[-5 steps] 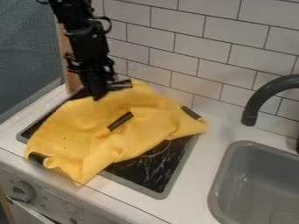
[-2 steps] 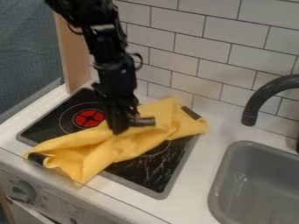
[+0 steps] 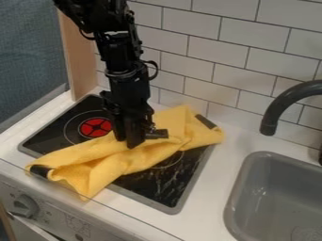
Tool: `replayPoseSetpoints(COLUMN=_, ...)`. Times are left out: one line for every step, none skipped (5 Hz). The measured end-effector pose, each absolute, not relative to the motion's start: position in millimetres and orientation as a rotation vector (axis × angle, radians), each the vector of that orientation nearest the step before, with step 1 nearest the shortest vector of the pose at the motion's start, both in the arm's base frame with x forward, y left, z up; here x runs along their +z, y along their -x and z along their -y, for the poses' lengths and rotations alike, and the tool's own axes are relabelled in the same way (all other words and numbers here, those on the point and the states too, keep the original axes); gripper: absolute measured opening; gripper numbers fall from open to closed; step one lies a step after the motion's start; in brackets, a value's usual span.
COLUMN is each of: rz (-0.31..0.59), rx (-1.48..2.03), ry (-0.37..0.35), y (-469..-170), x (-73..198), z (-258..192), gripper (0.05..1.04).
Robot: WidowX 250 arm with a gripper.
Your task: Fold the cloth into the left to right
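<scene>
Across the middle of the frame, slanting from lower left up toward the right, the yellow cloth (image 3: 129,162) lies bunched in a long crumpled band over the stovetop (image 3: 154,190). It looks light and soft, with enough body to stand up in ridges, so it should crease easily but also spring or slide back a little when let go. Nothing about it seems fragile, and the weave looks more grippy than slippery. Dark patches mark its left end (image 3: 39,171) and its upper right end (image 3: 205,122); these are probably stiffer than the rest and would give a firmer bite. For more folding toward the right, I would take the loose layer close to its edge, pinching shallowly so the layer beneath is not dragged along.

From the upper left of the frame, the black arm (image 3: 129,75) comes down steeply, leaning slightly so that its lower end sits further right. Its gripper (image 3: 132,144) points down at the centre of the cloth, tip against or just above the upper folds. A dark stub (image 3: 157,134) sticks out to the right beside it, perhaps another patch of the cloth. The jaws are partly apart, not together, but I cannot tell whether they are clamped on fabric.
</scene>
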State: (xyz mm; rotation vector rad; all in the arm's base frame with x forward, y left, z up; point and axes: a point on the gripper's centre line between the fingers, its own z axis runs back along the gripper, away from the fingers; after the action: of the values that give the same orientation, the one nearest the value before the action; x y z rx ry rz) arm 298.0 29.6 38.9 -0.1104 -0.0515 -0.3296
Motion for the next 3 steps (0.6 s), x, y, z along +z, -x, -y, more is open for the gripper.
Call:
replayPoseSetpoints(rz=0.051, rx=-0.323, ry=0.109, y=-298, x=39, z=-30, gripper=0.819)
replayPoseSetpoints(rz=0.088, rx=-0.319, ry=0.108, y=-299, x=52, z=-29, gripper=1.024)
replayPoseSetpoints(rz=0.125, rx=-0.302, ry=0.122, y=-297, x=70, z=-32, gripper=1.006)
